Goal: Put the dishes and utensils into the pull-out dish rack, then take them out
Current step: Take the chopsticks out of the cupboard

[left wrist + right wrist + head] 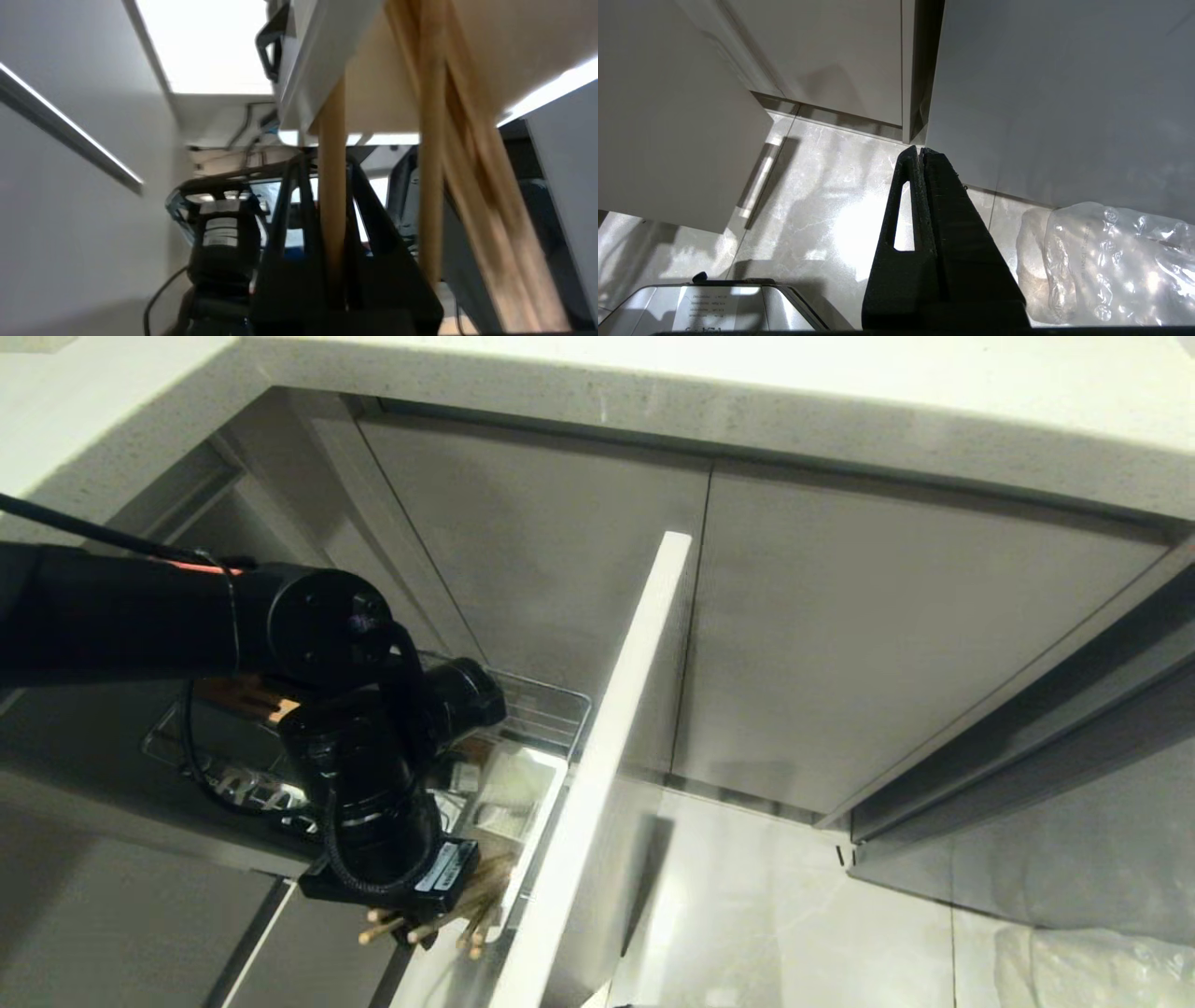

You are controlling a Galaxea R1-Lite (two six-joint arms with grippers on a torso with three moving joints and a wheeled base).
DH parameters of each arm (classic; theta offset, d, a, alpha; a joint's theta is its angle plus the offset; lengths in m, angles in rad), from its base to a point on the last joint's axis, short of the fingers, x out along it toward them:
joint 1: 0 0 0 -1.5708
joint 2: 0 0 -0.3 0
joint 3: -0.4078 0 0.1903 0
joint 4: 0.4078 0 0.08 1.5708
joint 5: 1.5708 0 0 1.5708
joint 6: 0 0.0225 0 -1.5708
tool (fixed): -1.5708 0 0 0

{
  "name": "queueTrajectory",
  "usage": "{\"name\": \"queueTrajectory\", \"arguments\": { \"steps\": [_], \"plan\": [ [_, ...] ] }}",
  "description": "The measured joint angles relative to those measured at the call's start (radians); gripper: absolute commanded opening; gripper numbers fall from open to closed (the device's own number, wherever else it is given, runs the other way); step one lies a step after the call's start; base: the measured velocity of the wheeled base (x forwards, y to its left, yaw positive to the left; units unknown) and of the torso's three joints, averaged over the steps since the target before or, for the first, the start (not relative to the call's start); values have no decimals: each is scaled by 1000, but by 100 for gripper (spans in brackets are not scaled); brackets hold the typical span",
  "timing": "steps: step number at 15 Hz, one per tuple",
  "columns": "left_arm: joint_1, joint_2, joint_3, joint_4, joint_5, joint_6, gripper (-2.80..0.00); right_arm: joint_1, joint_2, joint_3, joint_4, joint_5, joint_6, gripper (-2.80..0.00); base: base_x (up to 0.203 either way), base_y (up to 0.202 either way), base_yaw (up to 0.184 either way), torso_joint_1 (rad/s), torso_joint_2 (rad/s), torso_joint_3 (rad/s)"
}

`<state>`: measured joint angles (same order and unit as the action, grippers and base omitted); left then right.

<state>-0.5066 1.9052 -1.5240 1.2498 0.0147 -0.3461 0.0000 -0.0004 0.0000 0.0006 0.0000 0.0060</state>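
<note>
Left gripper (425,933): low over the near end of the pull-out dish rack, pointing down among the chopstick ends; in the left wrist view its dark fingers (299,242) stand narrow, pressed against one light-wood stick that rises between them.
Chopsticks (467,910): a bundle of pale wooden sticks standing tilted in the white utensil caddy, their round ends fanned out toward the camera; in the left wrist view the held stick (332,196) is upright, and further sticks (432,154) cross just beside it.
Utensil caddy (537,803): white rectangular box at the rack's front corner, just behind the front panel.
Pull-out dish rack (551,705): chrome wire basket drawn out from under the desk edge, largely hidden by the left arm.
Front panel (607,747): flat pale board seen edge-on, running diagonally beside the caddy.
Right gripper (920,156): out of the head view, hanging above the glossy tiled floor (817,210); its fingers lie together with no gap and nothing between them.
Bubble wrap (1106,261): clear sheet lying on the floor by the cabinet front.
</note>
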Motion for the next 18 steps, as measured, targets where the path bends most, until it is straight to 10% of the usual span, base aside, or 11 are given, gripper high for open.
{"name": "queueTrajectory", "arguments": {
  "steps": [18],
  "plan": [
    [-31,-202,-25,48,-37,-93,-280,0,0,0,-1,0,0,-280,0,0,0,0,0,0]
  ]
}}
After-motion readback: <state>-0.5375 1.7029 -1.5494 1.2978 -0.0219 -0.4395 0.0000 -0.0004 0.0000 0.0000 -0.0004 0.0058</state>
